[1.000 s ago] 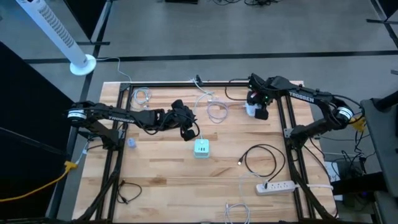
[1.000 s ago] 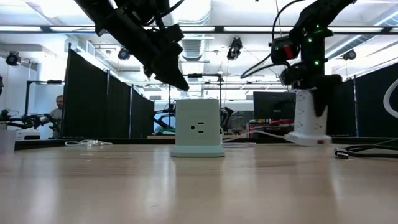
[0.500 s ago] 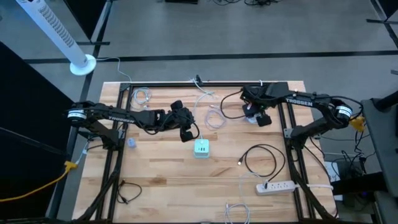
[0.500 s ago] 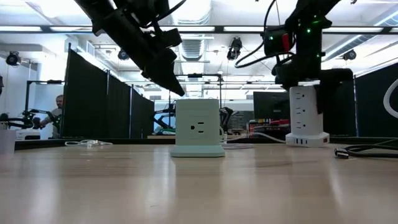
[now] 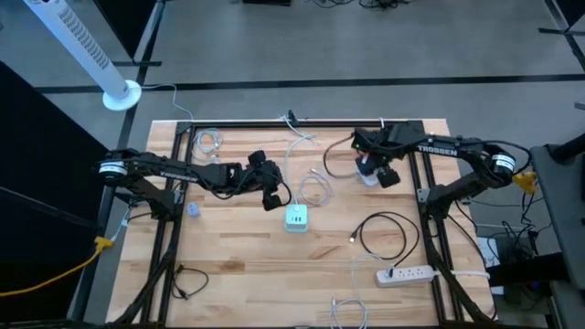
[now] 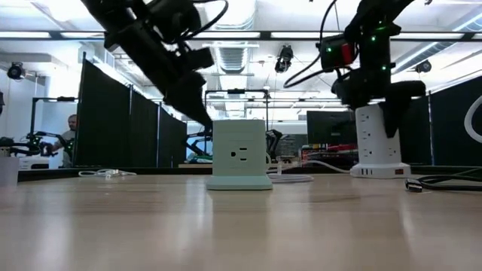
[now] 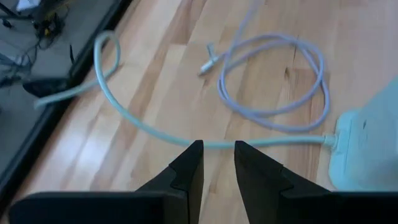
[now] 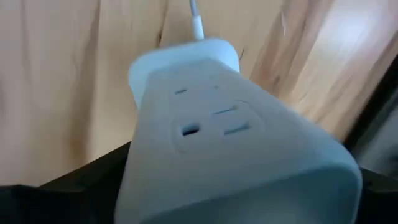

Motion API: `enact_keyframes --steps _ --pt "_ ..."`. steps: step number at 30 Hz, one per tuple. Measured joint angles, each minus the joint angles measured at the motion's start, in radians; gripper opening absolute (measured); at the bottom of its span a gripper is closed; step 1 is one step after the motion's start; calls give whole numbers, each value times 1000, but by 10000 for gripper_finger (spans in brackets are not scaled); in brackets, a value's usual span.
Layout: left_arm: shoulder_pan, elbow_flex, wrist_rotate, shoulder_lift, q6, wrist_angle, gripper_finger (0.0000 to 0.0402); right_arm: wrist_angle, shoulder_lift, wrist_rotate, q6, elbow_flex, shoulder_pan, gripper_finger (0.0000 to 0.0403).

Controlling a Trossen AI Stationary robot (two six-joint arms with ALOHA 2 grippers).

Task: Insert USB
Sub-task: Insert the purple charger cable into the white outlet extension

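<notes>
Lighting: bright, even, from ceiling strip lights [image 6: 248, 34] glaring white in low view; arms backlit to silhouettes; soft sheen on table [image 6: 241, 226]; white power tower [image 8: 236, 162] close and blurred in right wrist view.

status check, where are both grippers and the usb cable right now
Left gripper empty, narrow gap, above white cable beside green charger. Right gripper wide around power tower. Nothing plugged yet.

I note the pale green power cube [image 5: 296, 217] upright mid-worktop, its outlet face square to the low view. A pale USB cable [image 5: 316, 187] lies coiled just behind it, plug free. A white tower strip [image 5: 367, 170] stands upright to the cube's far right.
</notes>
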Motion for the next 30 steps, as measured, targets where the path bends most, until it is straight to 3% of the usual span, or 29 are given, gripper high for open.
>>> enact_keyframes --steps 10,13,15,17,20,22,23,28,30 --pt "0 -69 17 0 -33 102 88 -90 -2 -79 648 15 -125 330" --pt "0 -68 24 0 -32 132 90 -103 -3 -152 814 26 -158 324" --pt "0 -62 24 0 -24 143 89 -89 -13 -235 826 30 -169 321" --pt "0 -58 25 0 -16 154 86 -84 -22 -249 720 33 -167 317" --pt "0 -57 28 0 -10 156 82 -153 -22 -80 471 31 -142 302" --pt "0 -57 34 0 -11 161 80 -172 -21 67 453 27 -136 301" --pt "0 -57 42 0 -11 161 79 -159 -21 78 453 27 -138 301" --pt "0 -57 44 0 -3 182 82 -148 -22 -206 424 29 -140 298" --pt "1 -57 44 -1 7 199 84 -178 -19 -237 426 29 -130 298"
